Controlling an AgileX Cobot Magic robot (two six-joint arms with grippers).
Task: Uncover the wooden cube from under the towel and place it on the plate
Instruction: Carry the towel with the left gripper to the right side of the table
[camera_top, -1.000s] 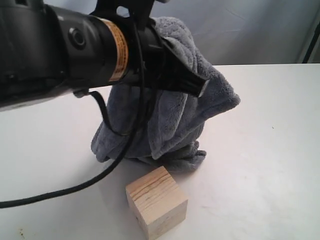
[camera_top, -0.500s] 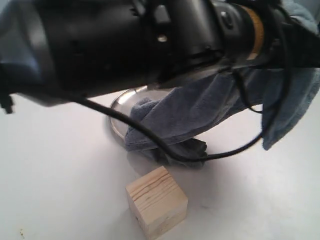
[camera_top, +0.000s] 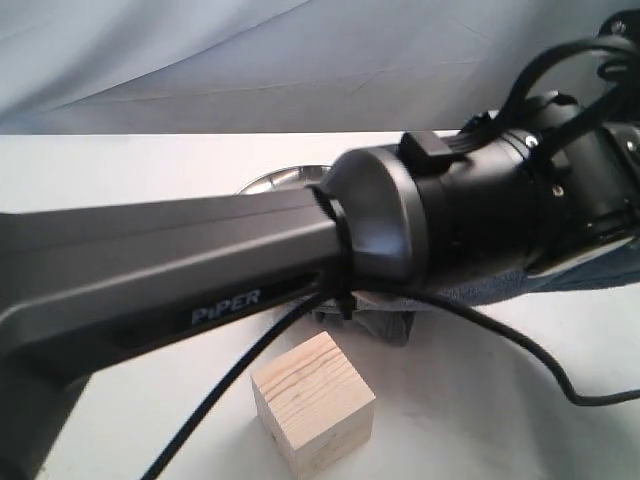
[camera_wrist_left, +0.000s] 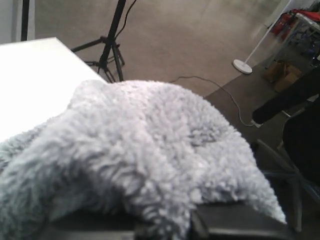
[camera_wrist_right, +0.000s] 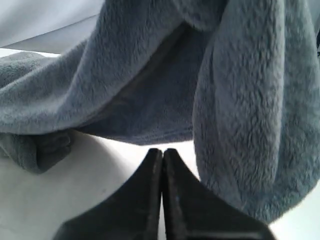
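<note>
The wooden cube (camera_top: 312, 402) stands bare on the white table near the front, nothing touching it. My left arm (camera_top: 250, 260) reaches across the exterior view to the right and hides most of the towel (camera_top: 388, 324), of which a fold shows just behind the cube. In the left wrist view the towel (camera_wrist_left: 150, 150) bulges over my left gripper (camera_wrist_left: 190, 223), which is shut on it, fingers buried in fleece. A sliver of the plate (camera_top: 277, 181) shows behind the arm. My right gripper (camera_wrist_right: 162, 152) is shut and empty, high over the table, with the towel (camera_wrist_right: 240, 100) hanging just beyond it.
The white table (camera_top: 120, 170) runs back to a pale cloth backdrop (camera_top: 250, 60). A black cable (camera_top: 230, 385) droops from the left arm close to the cube's left side. Off the table edge, the left wrist view shows a tripod (camera_wrist_left: 111, 45) and the floor.
The left arm has swung right across the view, carrying the towel with it off the plate's side. The plate's rim now shows. The cube has not moved.
</note>
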